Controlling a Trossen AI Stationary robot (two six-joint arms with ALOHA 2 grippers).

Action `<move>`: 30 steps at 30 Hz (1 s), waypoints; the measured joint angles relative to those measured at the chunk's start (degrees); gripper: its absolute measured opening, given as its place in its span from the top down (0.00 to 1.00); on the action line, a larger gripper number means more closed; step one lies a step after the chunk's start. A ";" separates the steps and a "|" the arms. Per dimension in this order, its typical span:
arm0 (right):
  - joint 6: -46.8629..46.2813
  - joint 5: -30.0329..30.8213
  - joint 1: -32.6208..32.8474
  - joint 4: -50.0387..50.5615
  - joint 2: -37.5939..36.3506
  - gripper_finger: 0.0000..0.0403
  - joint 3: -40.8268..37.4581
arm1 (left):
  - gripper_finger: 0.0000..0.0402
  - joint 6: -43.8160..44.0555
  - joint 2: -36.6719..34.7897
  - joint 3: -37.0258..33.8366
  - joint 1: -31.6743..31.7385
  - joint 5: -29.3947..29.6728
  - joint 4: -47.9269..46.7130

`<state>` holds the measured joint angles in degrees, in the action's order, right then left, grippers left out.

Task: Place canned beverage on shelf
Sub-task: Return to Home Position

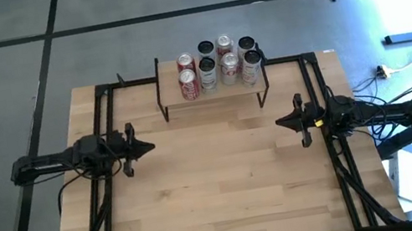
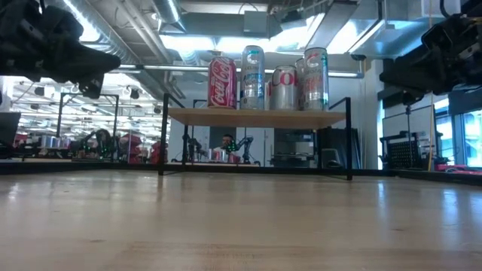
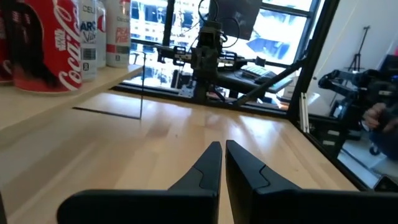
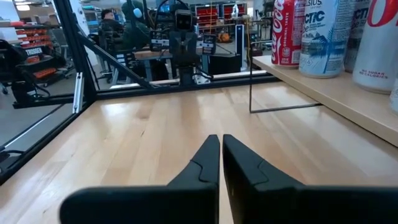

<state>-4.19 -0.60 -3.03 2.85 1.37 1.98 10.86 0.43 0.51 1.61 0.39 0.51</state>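
Several cans stand upright on the shelf [image 1: 215, 97] at the table's far middle: a red cola can [image 1: 189, 84] at its left, silver cans [image 1: 229, 67] beside it. In the low view they line the light wood top [image 2: 256, 117]. My left gripper [image 1: 150, 147] hovers shut at the table's left, pointing level toward the right. My right gripper [image 1: 280, 123] hovers shut at the table's right, pointing level toward the left. Both hold nothing; the fingertips [image 3: 221, 149] [image 4: 219, 142] touch each other.
Black frame rails [image 1: 107, 133] run along the table's left and right sides beside the arms. The wooden tabletop [image 1: 226, 180] lies bare between the grippers and toward the near edge. A person's hand [image 3: 380, 116] shows in the room beyond the table.
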 joint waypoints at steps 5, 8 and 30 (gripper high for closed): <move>0.00 0.00 0.00 0.04 0.00 0.98 0.00 | 0.99 -0.75 -0.01 0.00 0.00 0.61 -0.02; 0.00 0.00 0.00 0.09 0.00 0.98 0.00 | 0.99 -0.82 -0.01 0.00 0.00 0.65 -0.02; 0.00 -0.02 0.00 0.20 0.00 0.98 0.00 | 0.99 -0.91 0.02 0.00 -0.02 0.78 -0.02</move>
<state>-4.19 -0.62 -3.03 3.05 1.37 1.98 9.96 0.45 0.51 1.58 1.17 0.49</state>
